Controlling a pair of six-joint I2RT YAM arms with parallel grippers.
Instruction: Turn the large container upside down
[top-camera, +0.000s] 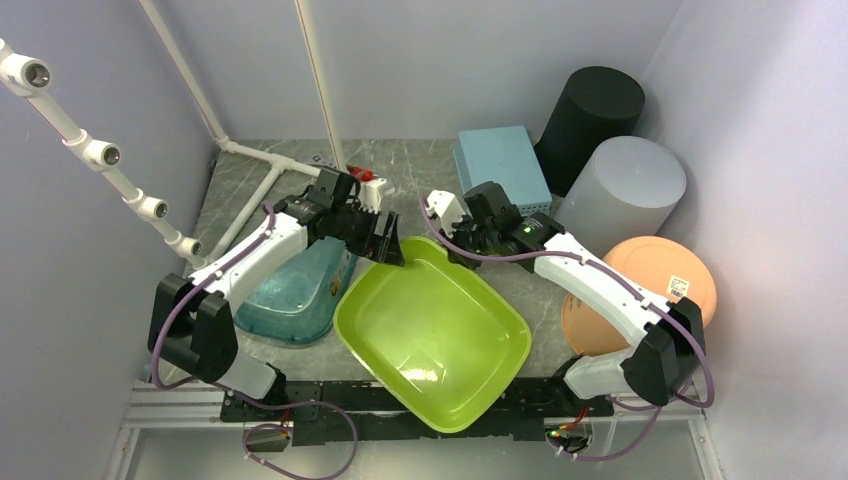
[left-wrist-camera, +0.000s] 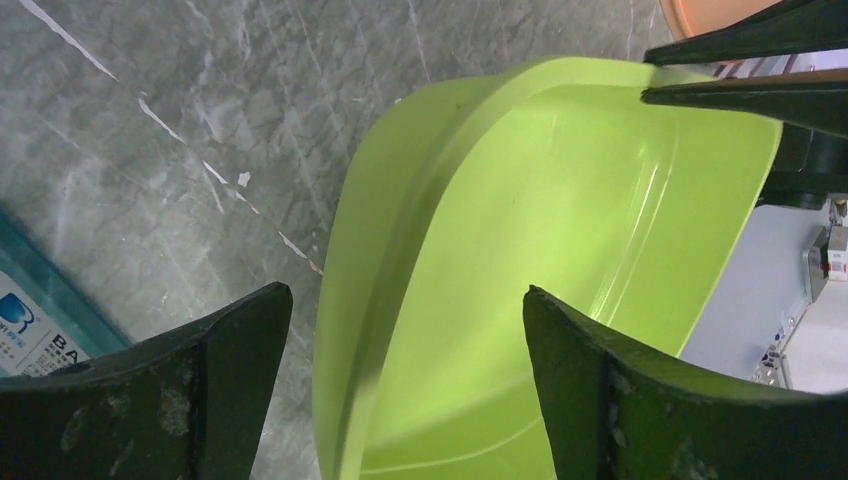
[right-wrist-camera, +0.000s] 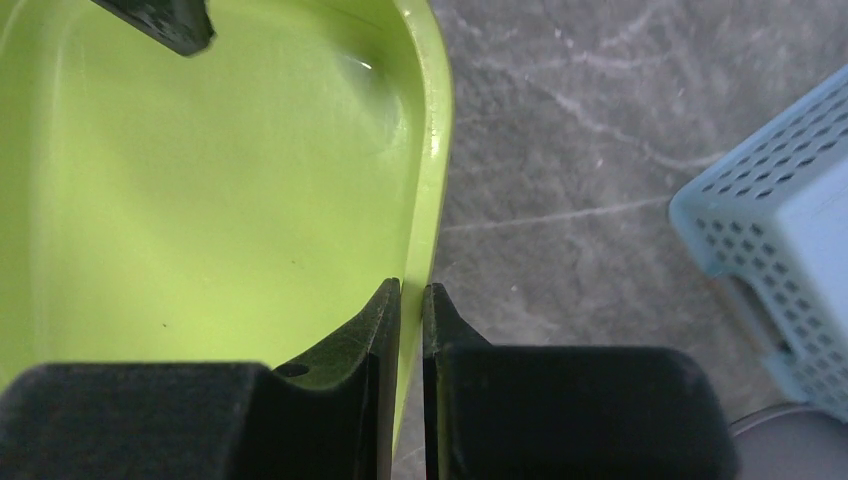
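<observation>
Basin (top-camera: 432, 322), lime green, is held up, open side up, above the middle of the table (top-camera: 420, 165), between the 2 arms. Its near corner reaches over the black rail (top-camera: 330, 405) at the table's near edge.

Right gripper (right-wrist-camera: 412, 290): narrow, clamped on the basin's far rim, with 1 finger inside the wall and 1 outside.

Left gripper (left-wrist-camera: 405, 295): wide, straddling the rim at the basin's far left corner. 1 finger hangs over the interior and 1 outside, over the table. Whether either finger touches the rim cannot be told.

Surroundings:
- Teal tub (top-camera: 295, 290) lies just left of the basin, under the left arm.
- Blue basket (top-camera: 500, 165) stands behind the right gripper.
- Black cylinder (top-camera: 590, 110) and grey cylinder (top-camera: 630, 185) stand at the far right.
- Orange plate (top-camera: 655, 280) lies at the right, partly under the right arm.
</observation>
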